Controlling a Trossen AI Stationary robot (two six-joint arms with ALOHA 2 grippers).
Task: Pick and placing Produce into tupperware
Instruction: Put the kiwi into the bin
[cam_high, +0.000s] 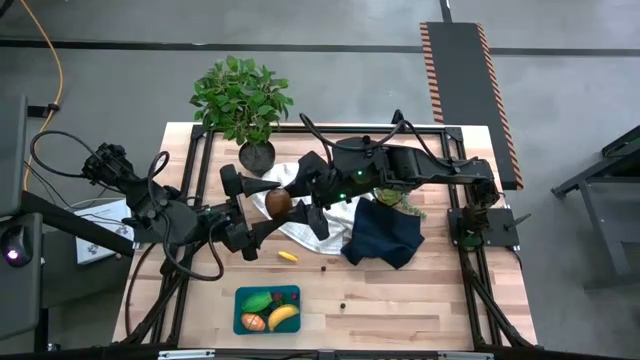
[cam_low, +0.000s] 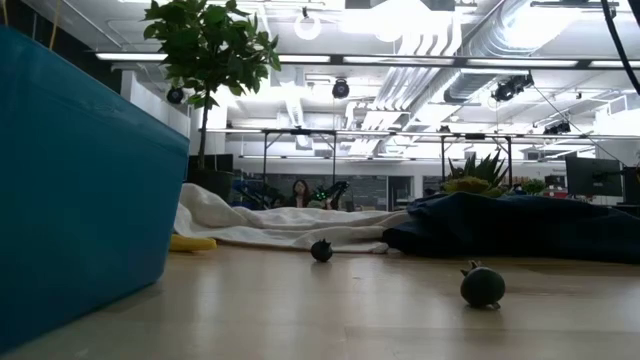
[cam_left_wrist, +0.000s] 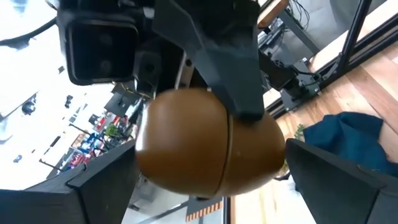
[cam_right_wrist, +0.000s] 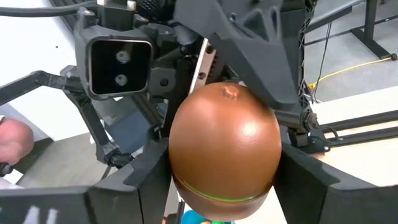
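Brown kiwi-like ball: aloft at centre of the high view, above the white cloth, between the two claws; right claw clamped on it, fingers pressed to either side as its wrist view shows; left claw spread wide, fingers flanking the ball but apparently not yet pressing. Step in hand, as judged: a hand-over of the ball from right claw to left, mid-air. Tupperware: teal, at lower centre of the high view near the desk's front edge, already holding a yellow banana, a green piece and an orange piece. Loose produce on the desk: small yellow bit beside the white cloth; two tiny dark bits on bare wood. Dark navy cloth: right of centre. Potted plant: upper centre. Next move calls for: left claw to close firmly on the ball before the right lets go, then carry it down-frame to the tupperware.
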